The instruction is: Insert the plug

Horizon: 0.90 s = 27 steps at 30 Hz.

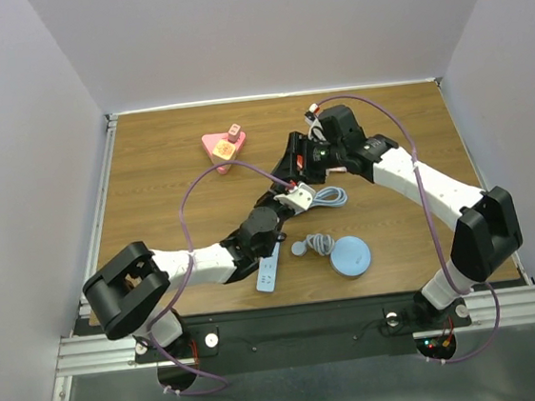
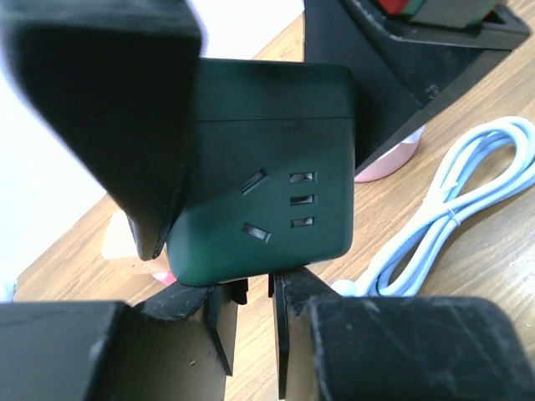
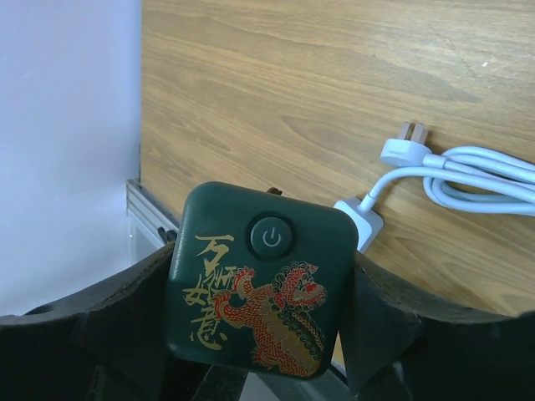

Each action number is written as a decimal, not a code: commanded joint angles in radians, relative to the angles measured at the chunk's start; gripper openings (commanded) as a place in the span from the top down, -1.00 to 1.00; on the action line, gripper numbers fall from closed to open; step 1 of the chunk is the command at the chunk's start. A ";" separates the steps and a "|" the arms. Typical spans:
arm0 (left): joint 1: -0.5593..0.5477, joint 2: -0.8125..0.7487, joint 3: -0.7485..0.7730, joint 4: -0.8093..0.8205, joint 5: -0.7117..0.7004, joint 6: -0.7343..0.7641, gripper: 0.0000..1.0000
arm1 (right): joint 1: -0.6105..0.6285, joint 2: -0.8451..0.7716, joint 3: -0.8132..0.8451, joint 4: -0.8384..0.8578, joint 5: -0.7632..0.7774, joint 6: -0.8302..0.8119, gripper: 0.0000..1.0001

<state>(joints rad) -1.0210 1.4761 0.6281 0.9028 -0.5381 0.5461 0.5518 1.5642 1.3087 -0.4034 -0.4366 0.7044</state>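
A dark green socket cube [image 3: 251, 251] with a power button and a dragon print is held above the table by my right gripper [image 3: 263, 288], which is shut on its two sides. In the left wrist view its slotted face [image 2: 272, 200] looks at the camera. In the top view the right gripper [image 1: 301, 156] is at mid table. My left gripper [image 2: 251, 288] sits just under the cube's lower edge, jaws nearly together, with only wood in the thin slit; it also shows in the top view [image 1: 288, 184]. A white plug [image 3: 407, 144] with bare prongs lies on the table on its coiled white cable [image 1: 330, 197].
A white block [image 3: 361, 219] on the same cable lies just behind the cube. A pink triangular piece [image 1: 223, 148] is at the back left. A blue round disc [image 1: 352, 256], a grey corded plug [image 1: 312, 246] and a white strip [image 1: 269, 275] lie near the front.
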 commanded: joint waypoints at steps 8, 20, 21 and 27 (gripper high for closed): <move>-0.011 0.004 0.070 0.073 -0.083 -0.017 -0.46 | 0.011 0.016 0.066 -0.051 0.061 -0.111 0.99; -0.007 -0.137 -0.022 -0.161 0.093 -0.279 -0.97 | -0.108 0.062 0.136 0.041 0.134 -0.197 0.99; -0.007 -0.155 -0.025 -0.191 0.098 -0.340 -0.97 | -0.125 0.065 0.141 0.057 0.136 -0.207 0.99; -0.001 -0.209 -0.018 -0.487 0.185 -0.641 -0.97 | -0.174 0.063 0.132 0.067 0.148 -0.229 0.99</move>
<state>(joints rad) -1.0256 1.3087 0.6128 0.5930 -0.4282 0.1284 0.3962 1.6363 1.4094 -0.4118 -0.3088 0.5102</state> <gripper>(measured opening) 0.986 0.702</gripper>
